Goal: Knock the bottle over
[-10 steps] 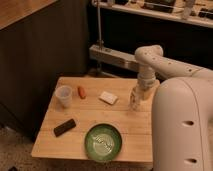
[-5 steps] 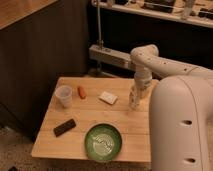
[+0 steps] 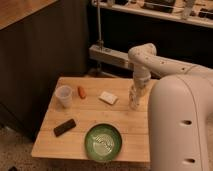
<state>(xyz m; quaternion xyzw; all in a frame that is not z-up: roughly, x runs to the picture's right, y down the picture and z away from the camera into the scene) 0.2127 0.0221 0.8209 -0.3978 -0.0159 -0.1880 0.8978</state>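
Observation:
The bottle (image 3: 134, 102) is a slim clear shape standing upright on the right part of the wooden table (image 3: 125, 117). My gripper (image 3: 136, 89) hangs straight down from the white arm and sits right over the bottle's top, so the cap is hidden. I cannot tell gripper and bottle apart where they meet.
A translucent cup (image 3: 64, 96) stands at the table's left, with an orange item (image 3: 81, 92) beside it. A white block (image 3: 108, 97) lies mid-table, a black bar (image 3: 65, 127) at the front left and a green plate (image 3: 103, 141) at the front. My white body (image 3: 180, 125) fills the right side.
The arm's upper joint has swung a little to the left. The gripper has stayed at the bottle, which still stands upright.

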